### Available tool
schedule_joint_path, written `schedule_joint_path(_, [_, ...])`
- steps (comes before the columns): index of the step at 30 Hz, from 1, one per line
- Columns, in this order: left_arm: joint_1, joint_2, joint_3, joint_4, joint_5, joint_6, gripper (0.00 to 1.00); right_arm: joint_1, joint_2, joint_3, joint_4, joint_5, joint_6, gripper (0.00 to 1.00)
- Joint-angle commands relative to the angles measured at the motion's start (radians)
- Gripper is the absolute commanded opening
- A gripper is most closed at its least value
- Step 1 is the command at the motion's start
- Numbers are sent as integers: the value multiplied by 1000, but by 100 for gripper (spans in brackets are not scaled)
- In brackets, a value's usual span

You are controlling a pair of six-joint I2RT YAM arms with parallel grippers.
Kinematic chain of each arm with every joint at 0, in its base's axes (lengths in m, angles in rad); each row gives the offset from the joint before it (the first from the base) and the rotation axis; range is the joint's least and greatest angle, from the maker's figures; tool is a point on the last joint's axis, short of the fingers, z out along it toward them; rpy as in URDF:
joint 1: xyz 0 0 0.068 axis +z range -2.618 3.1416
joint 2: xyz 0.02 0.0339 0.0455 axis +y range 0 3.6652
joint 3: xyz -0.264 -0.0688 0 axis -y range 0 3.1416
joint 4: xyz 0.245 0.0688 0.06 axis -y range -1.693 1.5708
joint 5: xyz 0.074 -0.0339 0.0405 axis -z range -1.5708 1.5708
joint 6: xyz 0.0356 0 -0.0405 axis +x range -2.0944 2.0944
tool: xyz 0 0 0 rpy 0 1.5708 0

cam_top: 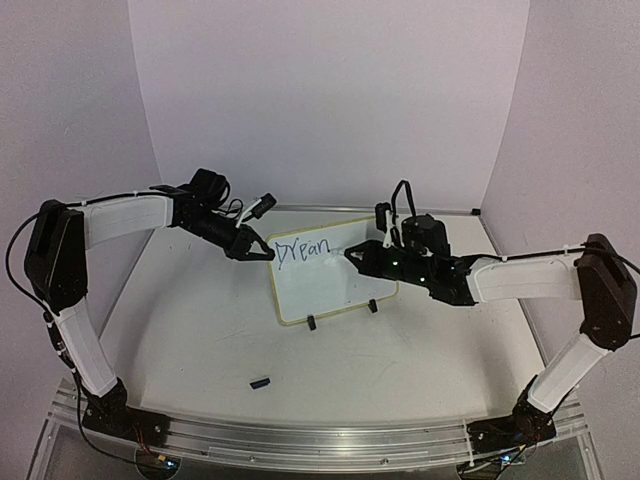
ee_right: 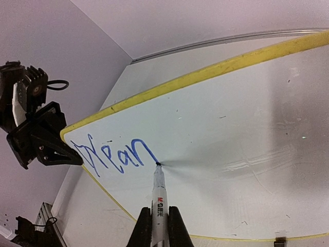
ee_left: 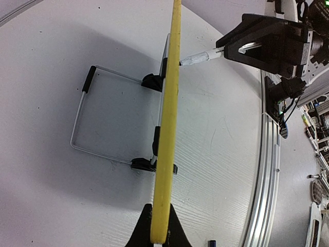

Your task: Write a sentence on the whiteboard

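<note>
On whiteboard point(cam_top: 335, 290), blue "Drean" point(cam_top: 300, 250); left pincer point(cam_top: 260, 250) tight on it, right pincer point(cam_top: 352, 255) on marker point(ee_right: 158, 193).

Both arms point(cam_top: 120, 215) show white sleeves, black joints point(cam_top: 55, 255), black cables point(cam_top: 401, 184).

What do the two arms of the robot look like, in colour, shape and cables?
The left arm and right arm match: long white textured link covers, black blocky joints and black wedge-shaped jaws. Thin black cables loop along each. Small green lights glow near the right arm's jaws.
</note>
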Motion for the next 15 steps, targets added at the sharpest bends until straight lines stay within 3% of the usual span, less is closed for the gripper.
schedule_joint_path(1, [-19, 2, 19, -57, -41, 27, 0, -7, -20, 56, 53, 23, 1, 0])
schedule_joint_path(15, [-19, 0, 19, -58, -42, 29, 0, -7, -31, 37, 64, 88, 6, 0])
